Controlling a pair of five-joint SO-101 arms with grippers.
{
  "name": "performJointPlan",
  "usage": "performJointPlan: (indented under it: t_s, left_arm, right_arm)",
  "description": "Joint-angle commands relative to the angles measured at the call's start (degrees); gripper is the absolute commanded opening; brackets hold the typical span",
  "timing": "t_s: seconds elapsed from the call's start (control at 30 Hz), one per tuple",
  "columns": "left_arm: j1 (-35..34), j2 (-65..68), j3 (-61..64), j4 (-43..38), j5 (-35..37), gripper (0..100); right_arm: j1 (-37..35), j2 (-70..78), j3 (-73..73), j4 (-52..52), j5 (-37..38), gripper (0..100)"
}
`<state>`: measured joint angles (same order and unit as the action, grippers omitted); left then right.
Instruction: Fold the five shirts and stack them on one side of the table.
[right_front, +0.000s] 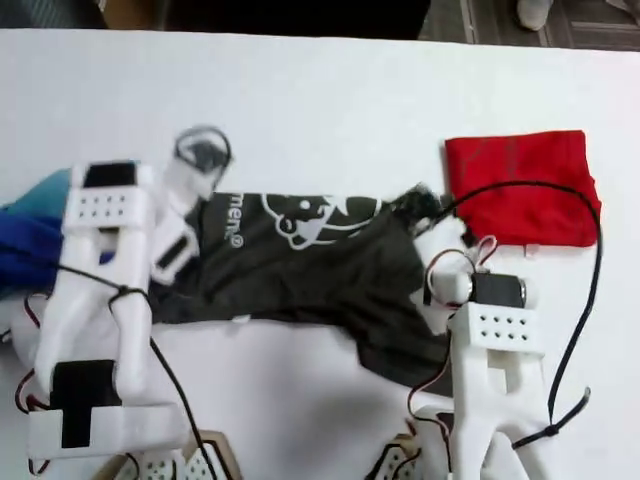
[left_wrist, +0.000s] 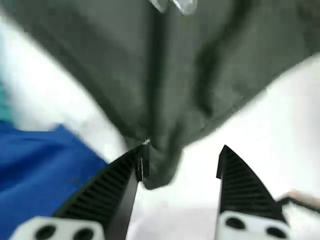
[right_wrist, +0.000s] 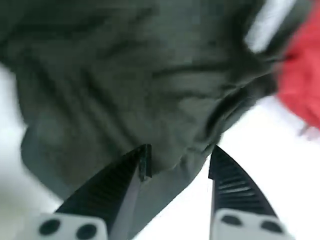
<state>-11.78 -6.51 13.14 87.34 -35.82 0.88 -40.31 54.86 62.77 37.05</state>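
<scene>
Both spread — left pincer (left_wrist: 183, 150) and right pincer (right_wrist: 180, 149) — over the blurred, perhaps bunched, partly arm-covered dark shirt (right_front: 300, 260).

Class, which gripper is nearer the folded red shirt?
Right. The right gripper is over the black shirt, beside the red shirt; the left gripper is at its far end, by the blue shirt.

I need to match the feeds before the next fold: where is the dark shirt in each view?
High view: dark shirt spread across the middle of the white table.
Left wrist view: its corner at the open left gripper's fingertips, blue shirt beside.
Right wrist view: its fabric just beyond the open right gripper, red shirt alongside.
Shared landmark: the white table.
</scene>
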Motion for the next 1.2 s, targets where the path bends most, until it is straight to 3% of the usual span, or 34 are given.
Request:
performJointPlan:
  t_s: [0.0,0.13,0.27,0.53,0.67,0.8,1.0,1.17]
  left_arm:
    - [2.2,-0.18,-9.19,-1.67,5.8,24]
    - [6.42,10.11,-9.71,-7.47,10.02,24]
    - [8.0,22.95,-12.88,-12.4,12.66,24]
    - [4.84,42.2,-29.93,-5.01,14.68,24]
    - [3.69,49.67,-40.22,1.67,14.33,24]
    - [3.87,54.59,-49.71,7.3,14.24,24]
    - [5.54,56.26,-60.09,14.59,14.24,24]
    - [6.42,53.89,-60.88,14.95,14.42,24]
  right_arm:
    - [-1.45,5.93,-5.27,-3.21,-3.69,19.0]
    - [-5.67,18.33,-13.98,-0.31,-3.87,19.0]
    - [-5.32,31.25,-20.57,2.33,-3.43,19.0]
    - [7.43,44.62,-22.51,5.05,-3.34,19.0]
    - [14.11,44.62,-22.51,6.64,2.9,19.0]
    - [14.55,44.53,-22.68,10.07,9.93,19.0]
    - [12.7,35.21,-24.18,13.14,11.25,19.0]
    - [9.71,18.33,-24.26,12.26,10.73,19.3]
